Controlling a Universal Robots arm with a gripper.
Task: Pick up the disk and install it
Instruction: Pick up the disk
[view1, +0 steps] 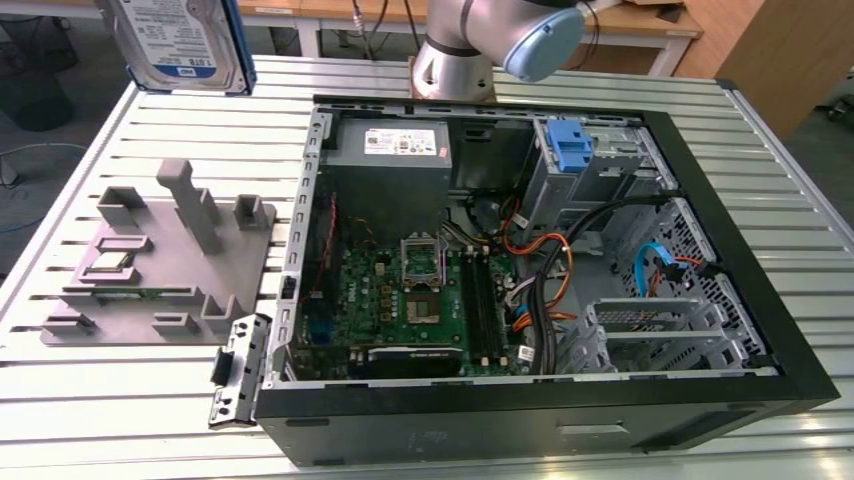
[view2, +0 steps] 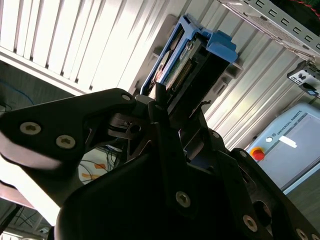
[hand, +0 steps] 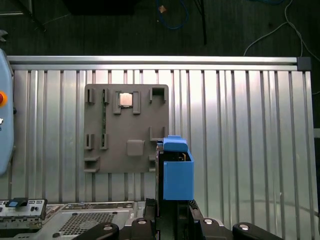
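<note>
Big slatted aluminium table (view1: 120, 400), and most of it from centre out to three o'clock in the exterior view is taken by the open black computer case (view1: 534, 420), lying on its side with the motherboard (view1: 400, 290) facing up. At twelve o'clock the arm (view1: 461, 60) rises just behind the case's far wall. Over at nine o'clock sits the grey fixture tray (view1: 147, 260), apart from the case. Inside the case, at twelve, there's the grey power-supply box (view1: 394, 145).

Now the disk (view1: 180, 40): it's aloft at eleven o'clock, above the table's far corner, label towards us, well apart from the case. In the second wrist view the gripper (view2: 159, 107) has its jaws clamped on the disk (view2: 175, 70), one on each flat face, with the blue-railed end sticking out beyond the fingertips. In the first wrist view the disk (hand: 176, 172) hangs edge-on over the table, just beside the tray's corner.

At one o'clock in the case, the small blue latch (view1: 570, 145) stands upright on the drive cage (view1: 607, 165), and black and orange cables (view1: 561, 250) loop across the interior just below it.
</note>
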